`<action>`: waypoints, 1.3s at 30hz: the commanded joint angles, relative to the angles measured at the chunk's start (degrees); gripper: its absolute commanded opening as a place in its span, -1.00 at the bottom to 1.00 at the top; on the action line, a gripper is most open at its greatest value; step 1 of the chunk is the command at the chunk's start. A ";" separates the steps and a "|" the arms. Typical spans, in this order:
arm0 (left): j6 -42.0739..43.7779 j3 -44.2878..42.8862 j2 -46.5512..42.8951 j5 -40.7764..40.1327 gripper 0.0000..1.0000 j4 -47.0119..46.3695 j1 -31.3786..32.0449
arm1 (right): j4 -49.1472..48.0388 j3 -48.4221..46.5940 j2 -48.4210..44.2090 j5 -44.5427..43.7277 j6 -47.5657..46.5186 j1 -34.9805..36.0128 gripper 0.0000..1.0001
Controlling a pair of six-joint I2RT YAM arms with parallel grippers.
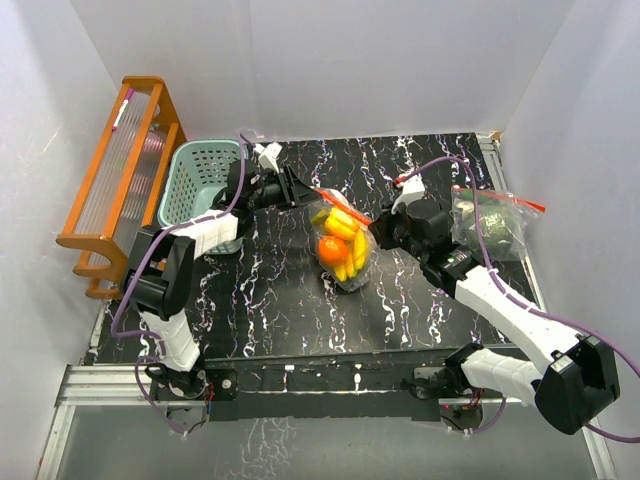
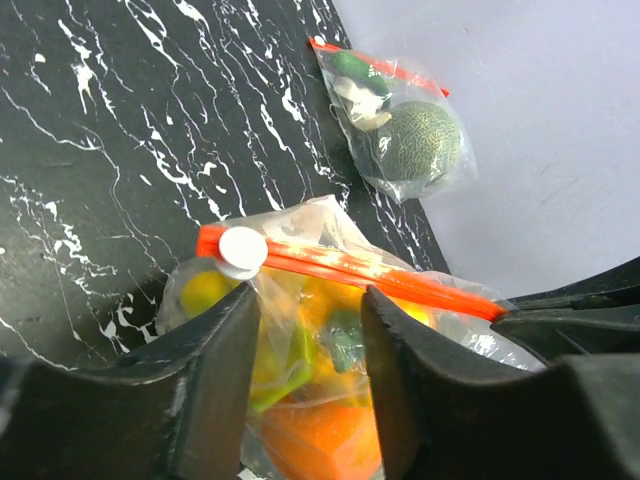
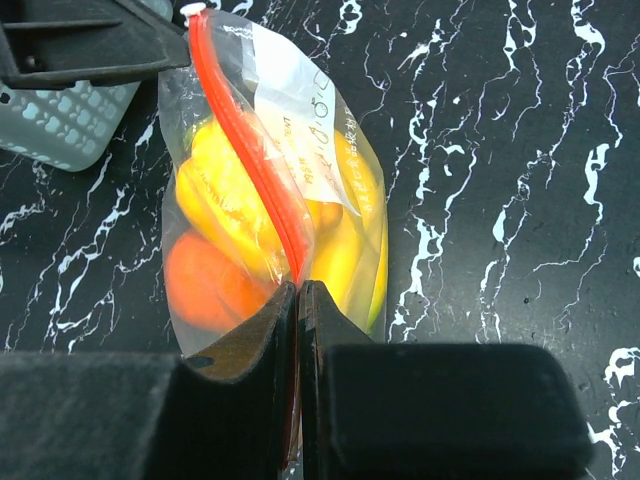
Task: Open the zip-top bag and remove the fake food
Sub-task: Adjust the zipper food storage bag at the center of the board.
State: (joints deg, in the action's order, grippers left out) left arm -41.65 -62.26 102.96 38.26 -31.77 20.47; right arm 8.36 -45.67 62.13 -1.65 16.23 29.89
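Observation:
A clear zip-top bag [image 1: 345, 245] with a red zip strip [image 3: 240, 140] lies mid-table, holding the fake food: a yellow banana bunch [image 1: 342, 222], a round orange [image 1: 332, 249] and green pieces. My right gripper [image 3: 298, 290] is shut on the near end of the zip strip, at the bag's right side [image 1: 383, 232]. My left gripper [image 2: 308, 310] is open at the bag's far left end [image 1: 300, 190]. Its fingers straddle the bag just below the white slider [image 2: 242, 252]. The zip looks closed along its visible length.
A second zip-top bag [image 1: 490, 220] with a green melon and other toy food lies at the right table edge. A teal slatted basket [image 1: 205, 180] stands at the back left, beside an orange rack [image 1: 120, 180]. White walls surround the table.

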 commanded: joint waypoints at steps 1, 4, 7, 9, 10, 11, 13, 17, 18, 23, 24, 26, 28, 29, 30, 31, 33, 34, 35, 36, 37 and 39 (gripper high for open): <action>-2.43 -1.94 1.22 2.77 -0.34 -4.25 0.23 | -2.78 -2.29 -1.77 1.11 0.20 -0.12 -0.83; -7.41 0.41 2.43 5.95 -0.79 -11.06 0.20 | -2.20 -2.38 -2.27 0.53 0.18 -0.09 -0.84; -10.79 1.35 3.52 8.32 -1.00 -15.51 0.21 | -1.79 -2.32 -2.24 -0.16 0.15 -0.12 -0.84; -11.50 1.61 3.43 8.99 -1.00 -16.85 0.27 | -1.53 -2.31 -1.81 -0.70 0.22 -0.09 -0.84; -11.09 1.61 3.07 9.05 -1.00 -16.46 0.21 | -1.32 -2.44 -1.56 -1.03 0.33 -0.12 -0.83; -10.44 1.52 2.64 8.98 -1.00 -15.60 0.21 | -1.06 -2.60 -1.15 -1.33 0.42 -0.12 -0.80; -8.56 1.14 1.68 8.63 -1.00 -13.32 0.23 | -0.66 -3.23 -0.74 -0.94 0.06 -0.04 -0.41; -3.96 -0.41 0.24 7.48 -1.00 -6.81 0.33 | -0.02 -7.15 -0.39 0.85 -4.08 1.08 0.27; -3.44 -0.67 0.04 7.28 -1.00 -5.83 0.36 | 0.14 -8.46 0.11 0.62 -5.15 1.68 0.33; -0.19 -1.87 -1.37 5.77 -1.00 -1.23 1.26 | 3.04 -18.20 7.39 -2.41 -10.62 5.76 0.37; 0.75 -2.28 -1.79 5.31 -1.00 0.21 1.51 | 3.82 -20.40 9.46 -2.83 -11.43 6.70 0.37; 2.26 -2.87 -2.74 4.73 -1.00 2.07 1.81 | 5.23 -24.23 13.89 -3.72 -12.92 8.63 0.37; 2.91 -3.32 -3.66 4.26 -1.00 3.31 1.79 | 7.68 -28.39 18.79 -6.83 -14.24 11.02 0.37; 3.27 -3.64 -3.91 4.05 -1.00 4.15 1.79 | 8.88 -29.79 20.52 -9.15 -14.66 12.23 0.36; 3.50 -3.88 -4.12 4.10 -1.00 4.56 1.77 | 9.86 -30.89 21.91 -11.52 -14.82 13.21 0.35; 3.50 -3.92 -4.27 4.27 -1.00 4.50 1.77 | 10.45 -31.50 22.80 -13.05 -14.89 14.17 0.35; 3.26 -3.84 -4.66 4.29 -1.00 4.30 1.79 | 10.68 -31.76 23.81 -15.86 -15.09 14.32 0.31; 3.24 -3.80 -4.82 4.28 -1.00 4.37 1.79 | 10.71 -31.61 24.01 -17.04 -15.26 14.33 0.29; 3.32 -3.69 -5.05 4.28 -1.00 4.43 1.79 | 10.52 -31.40 24.19 -17.60 -15.69 14.32 0.25; 3.25 -3.66 -5.27 4.25 -1.00 4.51 1.77 | 10.27 -31.15 24.42 -18.50 -15.78 14.33 0.18; 3.24 -3.66 -5.50 4.20 -1.00 4.66 1.77 | 10.24 -31.01 24.75 -19.37 -15.40 14.40 0.11; 3.42 -3.58 -6.01 3.94 -1.00 4.97 1.77 | 10.40 -30.75 25.03 -19.89 -14.98 14.40 0.04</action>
State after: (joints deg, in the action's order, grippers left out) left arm -39.18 -64.23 101.49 42.22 -27.97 22.15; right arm 19.86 -74.87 88.23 -15.77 1.91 44.58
